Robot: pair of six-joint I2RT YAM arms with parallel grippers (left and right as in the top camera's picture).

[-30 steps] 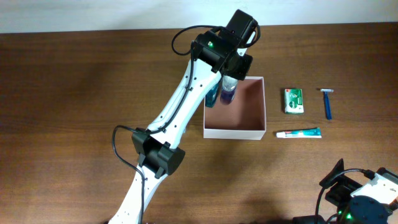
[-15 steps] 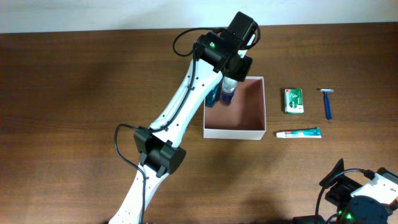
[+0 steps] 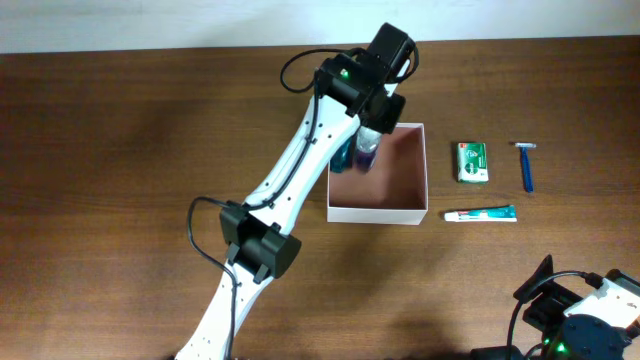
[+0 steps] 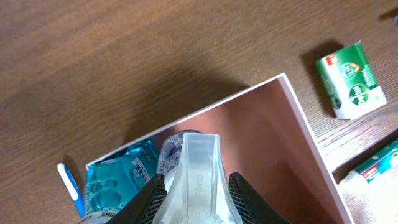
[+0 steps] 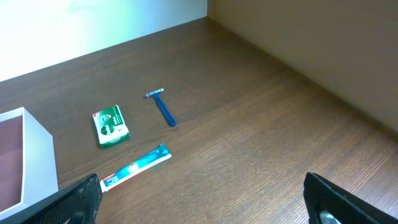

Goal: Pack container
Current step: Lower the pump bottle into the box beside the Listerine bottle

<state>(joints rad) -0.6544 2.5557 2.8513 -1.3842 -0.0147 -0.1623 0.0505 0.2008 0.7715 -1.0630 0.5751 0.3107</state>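
The container is a square shallow box with white walls and a pinkish-brown inside; it also shows in the left wrist view and the right wrist view. My left gripper hangs over its far-left corner, shut on the clear cap of a purple bottle. A teal bottle lies in the box beside it. My right gripper is open and empty at the table's near right.
To the right of the box lie a green soap pack, a blue razor and a toothpaste tube. A blue and white stick lies by the box's left wall.
My left gripper with the purple bottle has shifted slightly over the box's far-left corner; the bottle looks blurred now. The right arm has not moved.
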